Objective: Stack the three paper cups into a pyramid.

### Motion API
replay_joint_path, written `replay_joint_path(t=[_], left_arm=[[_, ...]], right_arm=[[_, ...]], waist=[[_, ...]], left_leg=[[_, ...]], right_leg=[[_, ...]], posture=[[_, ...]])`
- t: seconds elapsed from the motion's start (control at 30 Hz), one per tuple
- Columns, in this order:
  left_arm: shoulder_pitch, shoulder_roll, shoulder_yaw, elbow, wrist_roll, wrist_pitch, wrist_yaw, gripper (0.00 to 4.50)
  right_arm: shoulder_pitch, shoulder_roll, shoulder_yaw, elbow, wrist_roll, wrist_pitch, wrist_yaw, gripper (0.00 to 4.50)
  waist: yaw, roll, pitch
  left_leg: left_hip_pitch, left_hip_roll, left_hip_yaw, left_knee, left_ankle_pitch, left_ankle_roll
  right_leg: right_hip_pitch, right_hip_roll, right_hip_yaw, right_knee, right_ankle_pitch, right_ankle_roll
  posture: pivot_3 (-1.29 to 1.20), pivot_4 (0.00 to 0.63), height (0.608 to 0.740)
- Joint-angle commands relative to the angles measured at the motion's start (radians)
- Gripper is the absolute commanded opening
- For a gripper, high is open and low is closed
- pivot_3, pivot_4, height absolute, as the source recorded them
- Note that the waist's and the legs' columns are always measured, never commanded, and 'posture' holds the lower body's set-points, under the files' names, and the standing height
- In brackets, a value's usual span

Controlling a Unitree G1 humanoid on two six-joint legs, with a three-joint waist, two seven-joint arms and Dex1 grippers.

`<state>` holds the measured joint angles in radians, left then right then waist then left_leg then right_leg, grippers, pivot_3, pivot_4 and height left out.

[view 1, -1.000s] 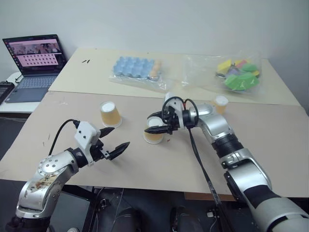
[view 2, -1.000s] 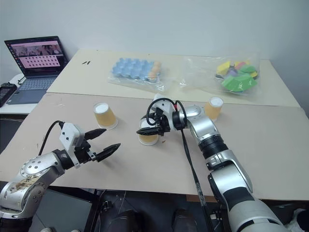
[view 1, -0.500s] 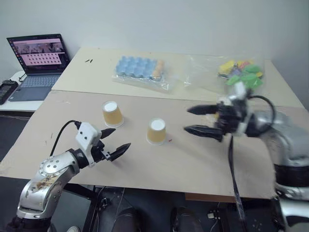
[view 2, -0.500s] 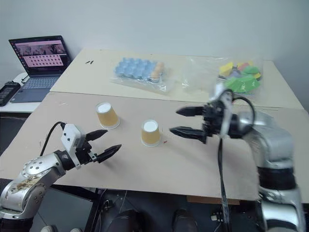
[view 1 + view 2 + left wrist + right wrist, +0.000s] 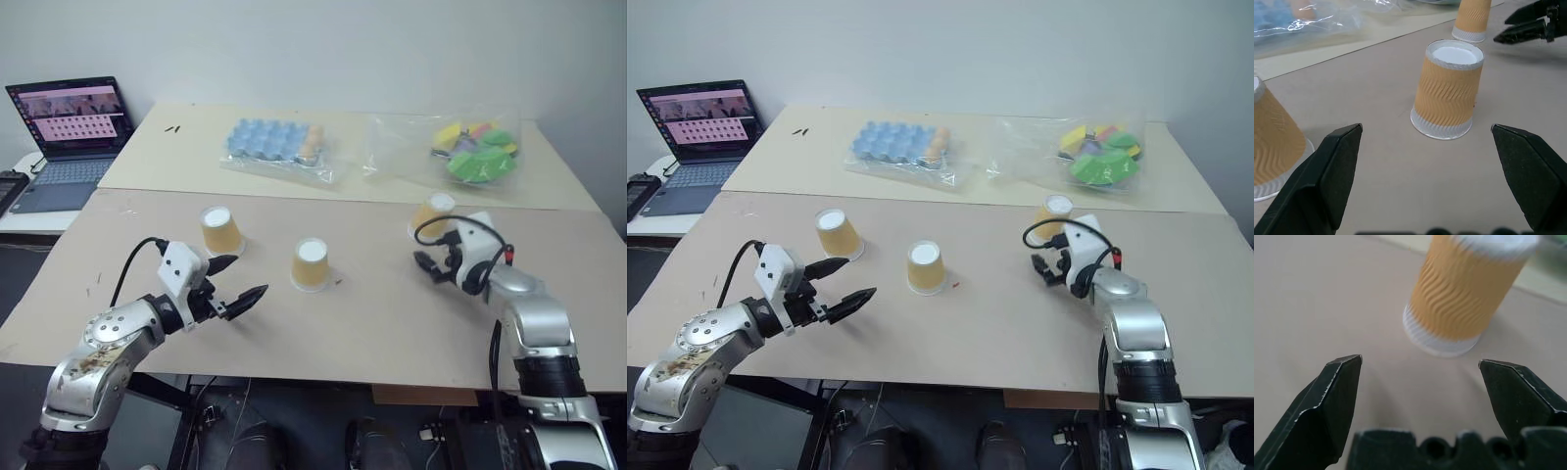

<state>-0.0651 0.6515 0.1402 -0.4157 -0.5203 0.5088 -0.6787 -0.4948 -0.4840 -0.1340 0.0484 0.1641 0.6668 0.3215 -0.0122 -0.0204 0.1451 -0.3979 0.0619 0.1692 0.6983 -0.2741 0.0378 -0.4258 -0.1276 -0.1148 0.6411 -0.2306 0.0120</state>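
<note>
Tan-orange ribbed paper cups with white bases, all three upside down, well apart on the beige counter [image 5: 372, 323].
Right gripper [image 5: 1420, 377], fingers spread, faces the far cup [image 5: 432, 212]; centre it before closing. Left gripper [image 5: 235, 282] spread, empty.

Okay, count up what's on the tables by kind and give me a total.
Paper cups: 3, left, middle, right
Clear plastic bags: 2, one with a blue tray, one with colourful pieces
Laptop: 1
Total: 6
</note>
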Motion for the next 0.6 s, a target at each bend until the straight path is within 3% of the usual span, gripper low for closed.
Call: replay_joint_path(t=[0.03, 0.27, 0.6], left_arm=[[-0.009, 0.008, 0.014, -0.014, 0.007, -0.002, 0.002, 4.50], [0.005, 0.010, 0.028, -0.024, 0.015, -0.001, 0.010, 4.50], [0.019, 0.007, 0.043, -0.034, 0.014, -0.003, 0.025, 4.50]], right_arm=[[-0.054, 0.027, -0.070, 0.046, 0.016, -0.052, -0.057, 4.44], [-0.134, 0.101, -0.139, 0.215, 0.051, -0.144, -0.119, 4.44], [-0.273, 0.120, -0.118, 0.468, 0.031, -0.320, -0.128, 4.44]], waist=[[0.000, 0.000, 0.000], [-0.002, 0.000, 0.000], [-0.007, 0.001, 0.000]], left_leg=[[0.000, 0.000, 0.000, 0.000, 0.000, 0.000], [-0.001, 0.000, 0.000, -0.001, 0.000, 0.000], [-0.001, 0.000, 0.000, -0.002, 0.000, 0.000]], right_leg=[[0.000, 0.000, -0.001, 0.000, 0.000, 0.000], [0.000, 0.000, -0.002, 0.000, 0.000, 0.000], [0.000, 0.001, -0.001, 0.000, 0.000, 0.000]], posture=[[0.00, 0.150, 0.733], [0.00, 0.150, 0.733], [0.00, 0.150, 0.733]])
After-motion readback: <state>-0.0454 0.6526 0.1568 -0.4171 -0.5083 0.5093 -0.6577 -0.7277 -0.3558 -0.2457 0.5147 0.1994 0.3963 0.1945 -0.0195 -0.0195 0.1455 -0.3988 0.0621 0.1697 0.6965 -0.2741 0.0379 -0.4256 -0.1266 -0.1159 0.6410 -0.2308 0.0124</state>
